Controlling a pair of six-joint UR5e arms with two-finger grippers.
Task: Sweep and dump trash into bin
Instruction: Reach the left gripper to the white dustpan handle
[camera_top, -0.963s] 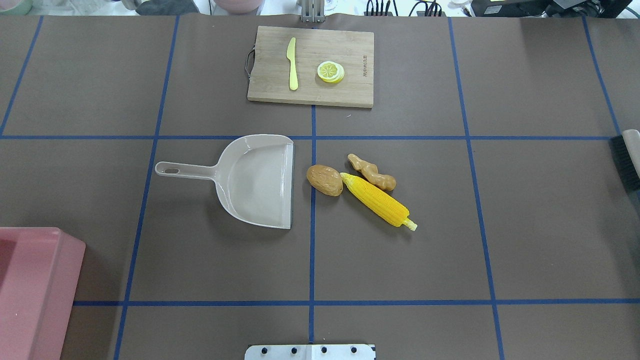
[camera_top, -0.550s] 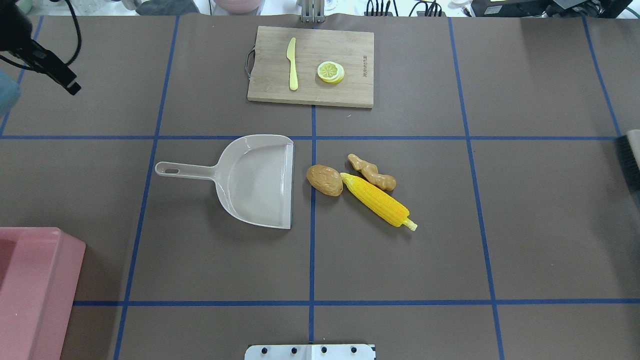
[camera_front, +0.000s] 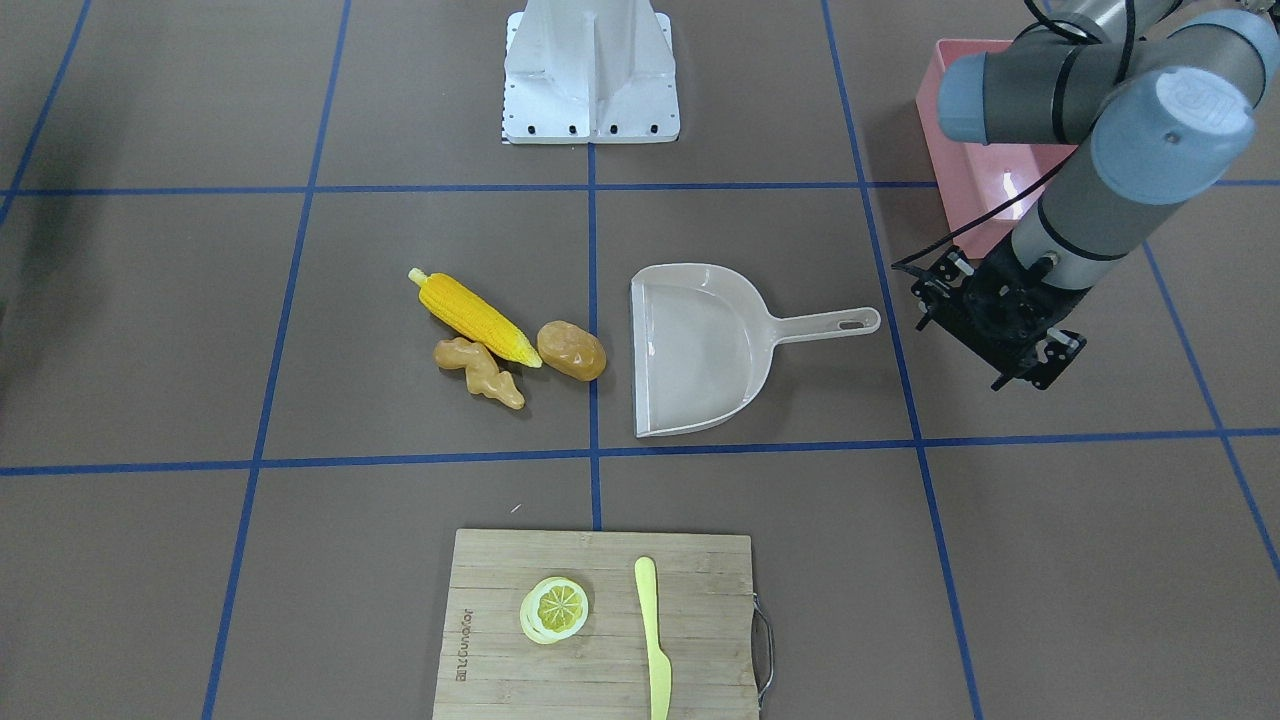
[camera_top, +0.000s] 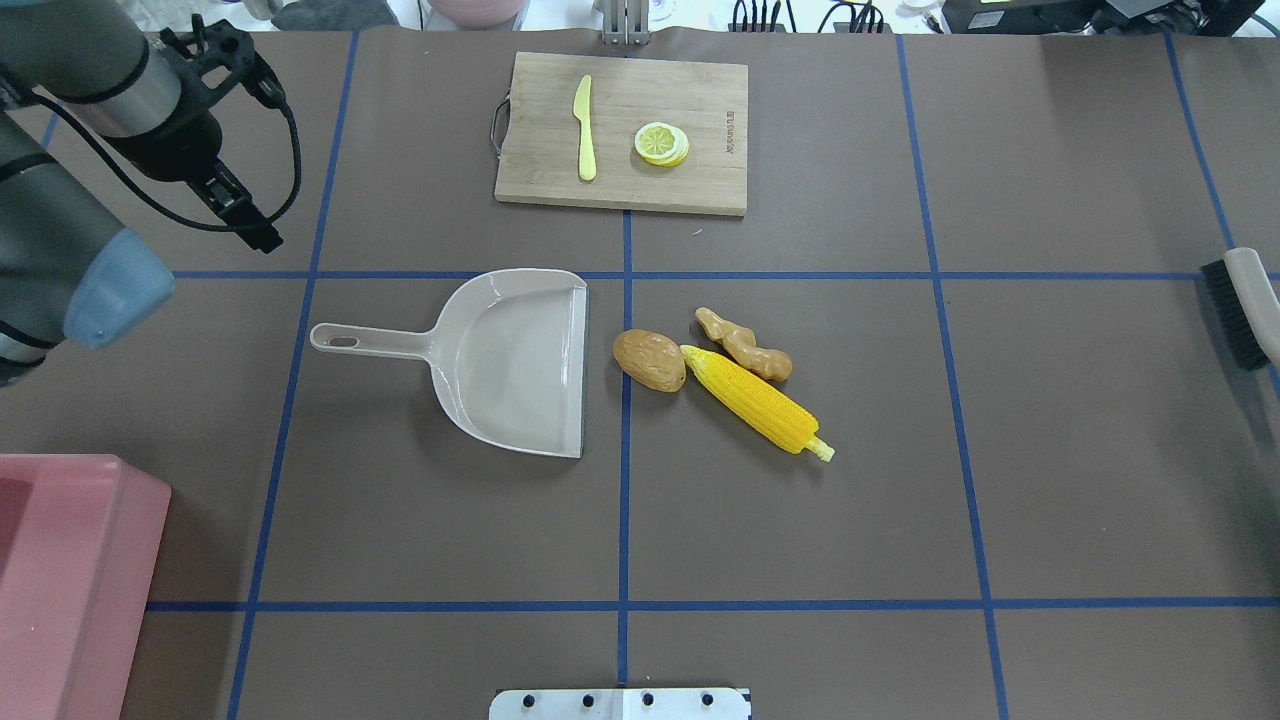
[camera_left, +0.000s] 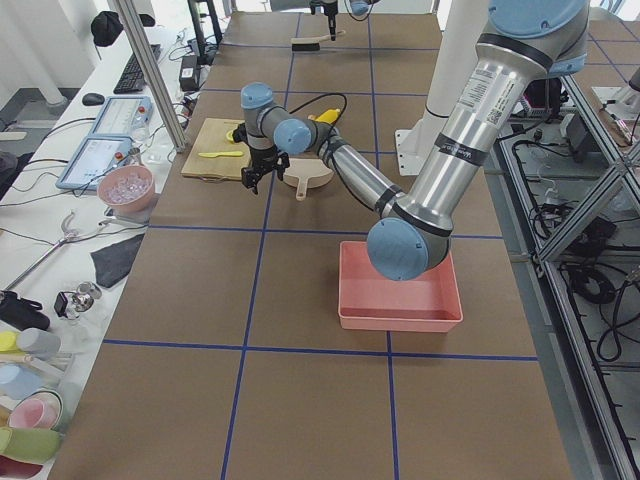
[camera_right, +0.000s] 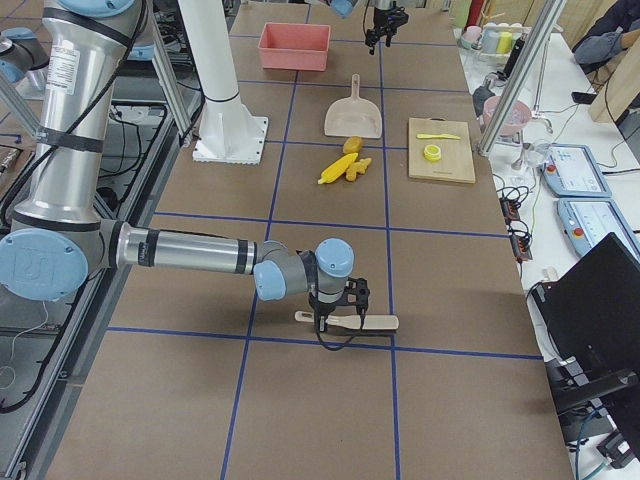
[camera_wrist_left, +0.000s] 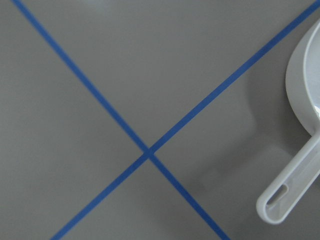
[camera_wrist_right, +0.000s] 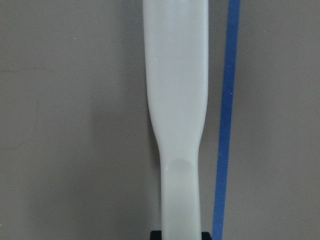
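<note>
The trash lies mid-table: a yellow corn cob (camera_top: 757, 402), a tan ginger root (camera_top: 745, 345) and an orange-brown potato (camera_top: 649, 360), all touching. The beige dustpan (camera_top: 510, 360) sits just left of them, mouth toward the potato. The pink bin (camera_top: 60, 570) stands at the near left corner. My left gripper (camera_top: 262, 238) hovers beyond the dustpan handle (camera_wrist_left: 290, 192), open and empty. My right gripper (camera_right: 336, 305) is shut on the handle of a brush (camera_top: 1240, 310) at the far right edge, and that handle fills the right wrist view.
A wooden cutting board (camera_top: 700, 170) with a pale yellow knife (camera_top: 585, 130) and a lemon slice (camera_top: 661, 143) lies at the far side of the table. The robot's base plate (camera_top: 620, 703) is at the near edge. Blue tape lines grid the brown mat.
My left arm has swung into the overhead view from the upper left, toward the dustpan handle. The brush at the right edge has come further into view. The trash and dustpan have not moved.
</note>
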